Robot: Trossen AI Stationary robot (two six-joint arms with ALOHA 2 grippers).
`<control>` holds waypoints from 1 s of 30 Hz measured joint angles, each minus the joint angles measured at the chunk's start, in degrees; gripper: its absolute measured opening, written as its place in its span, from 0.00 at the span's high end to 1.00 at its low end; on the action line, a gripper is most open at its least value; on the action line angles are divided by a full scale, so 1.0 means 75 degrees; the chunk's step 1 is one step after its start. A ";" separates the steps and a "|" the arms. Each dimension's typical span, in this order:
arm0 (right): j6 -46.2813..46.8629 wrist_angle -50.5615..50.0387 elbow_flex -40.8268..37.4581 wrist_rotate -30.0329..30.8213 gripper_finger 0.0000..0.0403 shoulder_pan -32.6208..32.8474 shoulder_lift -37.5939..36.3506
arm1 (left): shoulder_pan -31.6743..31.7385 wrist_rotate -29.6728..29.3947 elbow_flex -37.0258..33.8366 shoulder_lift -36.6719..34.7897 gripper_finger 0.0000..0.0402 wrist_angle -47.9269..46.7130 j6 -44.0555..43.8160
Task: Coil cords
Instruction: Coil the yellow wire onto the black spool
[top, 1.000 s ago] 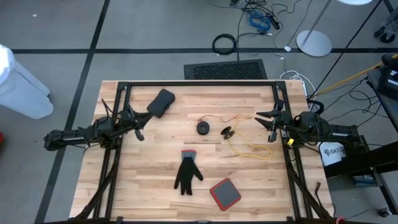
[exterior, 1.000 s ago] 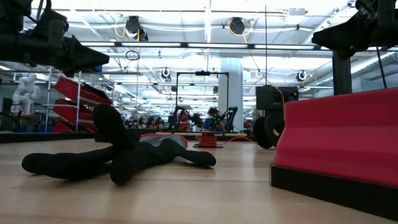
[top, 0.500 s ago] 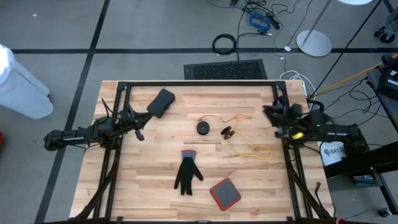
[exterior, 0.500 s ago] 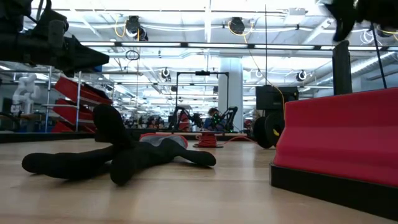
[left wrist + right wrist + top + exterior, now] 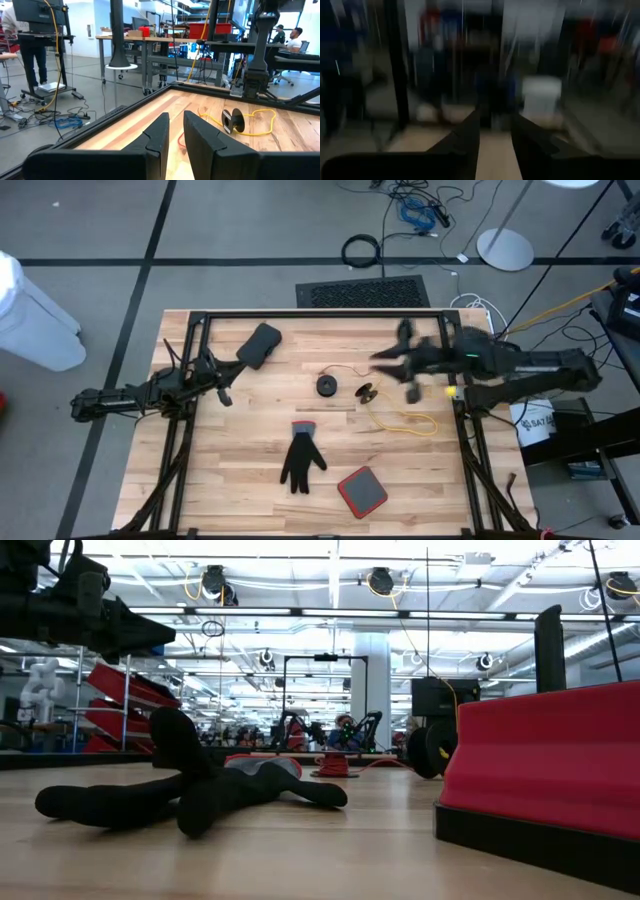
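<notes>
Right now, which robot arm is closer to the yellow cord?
The right. Its gripper hovers beside the yellow cord near the table's middle. The left gripper waits far off at the left edge.

The left arm is lying stretched along the table's left edge, reaching in from the left toward the far left part of the table. The left gripper (image 5: pixel 222 387) is sitting well above the wood there, its fingers (image 5: pixel 159 134) standing parallel with a narrow gap between them and nothing in it.

The right arm is extending from the table's right edge across toward the middle of the far half, its links in one long line. The right gripper (image 5: pixel 392 363) is hanging above the wood near the table's centre, its jaws parted and empty. In the right wrist view its fingers (image 5: pixel 468 131) are showing a clear gap.
</notes>
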 joint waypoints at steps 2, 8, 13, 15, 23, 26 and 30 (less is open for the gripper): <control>-0.0044 -0.2014 0.0898 0.0017 0.76 -0.0003 0.0655 | -0.0002 0.0000 0.0000 0.0000 0.84 0.0000 -0.0001; 0.0783 -0.4854 0.1642 0.0246 0.76 0.0003 0.1594 | -0.0003 -0.0002 0.0000 0.0000 0.84 0.0000 0.0000; 0.1108 -0.3822 0.0459 0.0239 0.76 0.0287 0.1635 | -0.0003 -0.0003 0.0000 0.0000 0.84 0.0000 0.0000; 0.0953 -0.2407 -0.0364 0.0192 0.76 0.0425 0.1641 | -0.0003 -0.0001 -0.0003 0.0000 0.84 0.0000 -0.0001; -0.0155 0.6476 -0.3206 0.0157 0.76 0.0562 0.2179 | -0.0002 -0.0003 0.0000 0.0003 0.84 0.0000 -0.0002; -0.0410 0.8788 -0.3382 0.0160 0.76 0.0520 0.2302 | -0.0003 -0.0003 -0.0001 0.0003 0.84 0.0000 -0.0002; -0.0748 1.0600 -0.3134 0.0161 0.76 0.0519 0.2162 | -0.0003 -0.0003 -0.0002 0.0003 0.84 0.0000 0.0000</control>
